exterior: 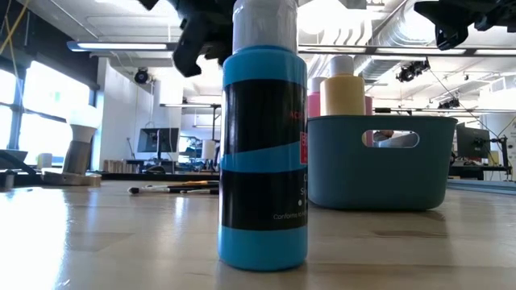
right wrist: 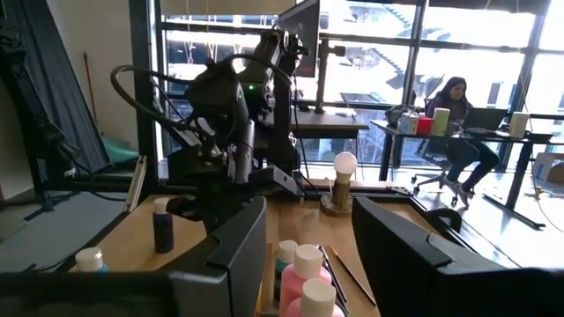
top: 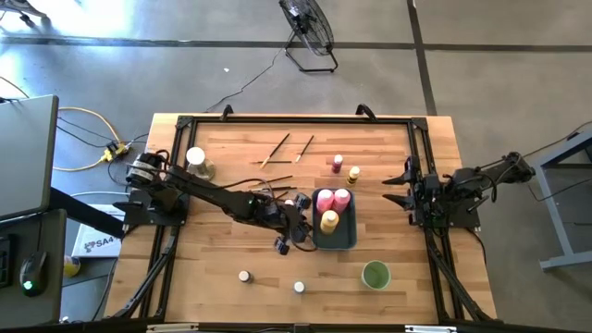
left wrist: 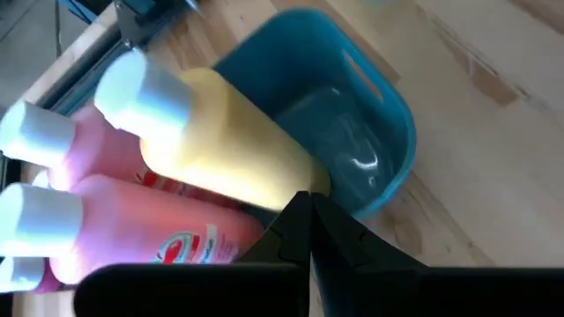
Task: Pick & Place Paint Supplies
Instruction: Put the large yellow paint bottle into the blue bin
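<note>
The blue-grey tray (top: 350,239) serves as the reference point. It holds two pink squeeze bottles (top: 333,199) at its far end and one yellow squeeze bottle (top: 328,221) just nearer. All three are opaque plastic with white caps; in the left wrist view one pink bottle (left wrist: 150,242) carries a printed red label.

The left gripper (top: 294,231) sits just beside the tray's left wall. Its fingers (left wrist: 304,233) are closed together with nothing between them, their tips close to the yellow bottle (left wrist: 225,145).

A small pink bottle (top: 338,165) and a small yellow bottle (top: 353,173) stand beyond the tray's far end. Two brown-handled paintbrushes (top: 276,149) lie farther beyond, to the left.

The right gripper (top: 396,181) waits to the right of the tray, fingers (right wrist: 238,251) spread wide and empty.
</note>
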